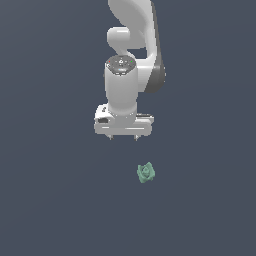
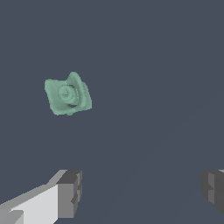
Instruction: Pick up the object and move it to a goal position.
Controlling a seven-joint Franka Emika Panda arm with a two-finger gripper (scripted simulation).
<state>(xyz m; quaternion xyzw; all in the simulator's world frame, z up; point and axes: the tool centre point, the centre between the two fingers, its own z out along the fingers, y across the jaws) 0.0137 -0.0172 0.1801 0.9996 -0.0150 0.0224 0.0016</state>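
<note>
The object (image 1: 146, 173) is a small teal-green lumpy thing lying on the dark grey floor. My white gripper (image 1: 123, 138) hangs above the floor, a little behind the object and toward the exterior view's left of it. Its two short fingertips are spread wide apart with nothing between them. In the wrist view the object (image 2: 68, 95) lies apart from my gripper (image 2: 141, 192), outside the gap between the fingers (image 2: 70, 192). The gripper is open and empty and does not touch the object.
The white arm (image 1: 135, 45) rises behind the gripper to the top of the exterior view. The flat dark grey floor (image 1: 50, 200) fills the rest of both views. No goal marker shows.
</note>
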